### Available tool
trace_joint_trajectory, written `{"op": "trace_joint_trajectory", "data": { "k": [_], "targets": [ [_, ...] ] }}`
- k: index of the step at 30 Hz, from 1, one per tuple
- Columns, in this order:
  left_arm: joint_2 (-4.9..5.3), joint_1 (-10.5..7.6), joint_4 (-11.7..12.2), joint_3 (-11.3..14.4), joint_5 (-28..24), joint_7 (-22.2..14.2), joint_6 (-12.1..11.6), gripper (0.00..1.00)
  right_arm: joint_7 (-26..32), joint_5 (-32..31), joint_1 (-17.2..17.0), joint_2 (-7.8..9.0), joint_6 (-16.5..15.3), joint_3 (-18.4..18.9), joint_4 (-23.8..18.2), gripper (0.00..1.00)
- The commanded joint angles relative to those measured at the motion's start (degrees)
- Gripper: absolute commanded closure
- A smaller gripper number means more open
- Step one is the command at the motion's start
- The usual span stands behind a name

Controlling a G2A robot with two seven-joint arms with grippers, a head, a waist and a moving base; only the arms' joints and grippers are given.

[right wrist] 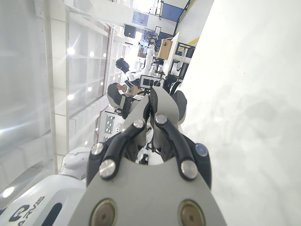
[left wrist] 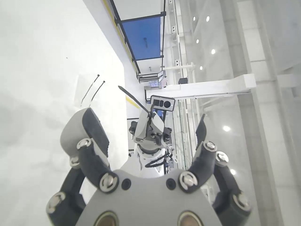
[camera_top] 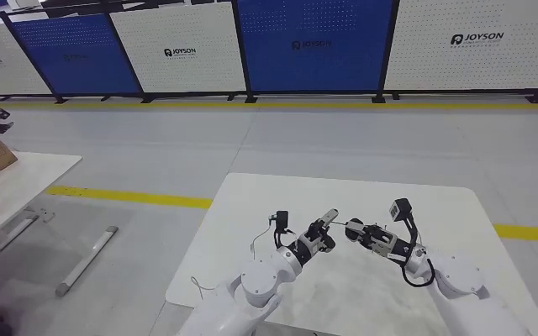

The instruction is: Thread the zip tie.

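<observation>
My right gripper [right wrist: 154, 92] is shut on a black zip tie [right wrist: 152, 105], and the strap runs out past its fingertips. In the left wrist view the same right gripper [left wrist: 149, 118] faces the camera, with the zip tie [left wrist: 134, 99] sticking out toward the table and its pointed end free. My left gripper [left wrist: 148, 130] is open just short of it, with nothing between its fingers [left wrist: 94, 130]. From above, the left gripper [camera_top: 326, 220] and right gripper [camera_top: 360, 229] meet nose to nose over the middle of the white table [camera_top: 420, 202], the thin zip tie [camera_top: 340, 222] between them.
Two spare black zip ties [left wrist: 90, 90] [left wrist: 98, 90] lie side by side flat on the table beyond the grippers. A second white table [camera_top: 34, 176] stands off to the left across the floor. Blue and white partition panels [camera_top: 311, 46] line the back.
</observation>
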Motion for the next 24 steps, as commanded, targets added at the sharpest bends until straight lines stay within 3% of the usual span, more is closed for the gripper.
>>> {"op": "trace_joint_trajectory", "data": {
  "k": [1,5,9,19,24],
  "targets": [
    [0.00,-0.01,0.0,0.0,0.0,0.0,0.0,0.00,0.0,0.0,0.0,0.00,0.0,0.0,0.0,1.00],
    [-0.13,0.24,-0.3,0.0,-1.3,-0.1,-1.0,0.00,0.0,0.0,0.0,0.00,0.0,0.0,0.0,1.00],
    [-0.73,-0.15,0.1,-0.5,-3.0,4.0,-3.4,0.00,0.0,0.0,0.0,0.00,0.0,0.0,0.0,1.00],
    [-0.74,-0.11,0.1,-0.5,-3.0,4.0,-3.4,0.00,0.0,0.0,0.0,0.00,0.0,0.0,0.0,1.00],
    [-1.02,-0.16,0.9,-0.2,-2.5,3.4,-5.9,0.00,0.0,0.0,0.0,0.00,0.0,0.0,0.0,1.00]
  ]
}}
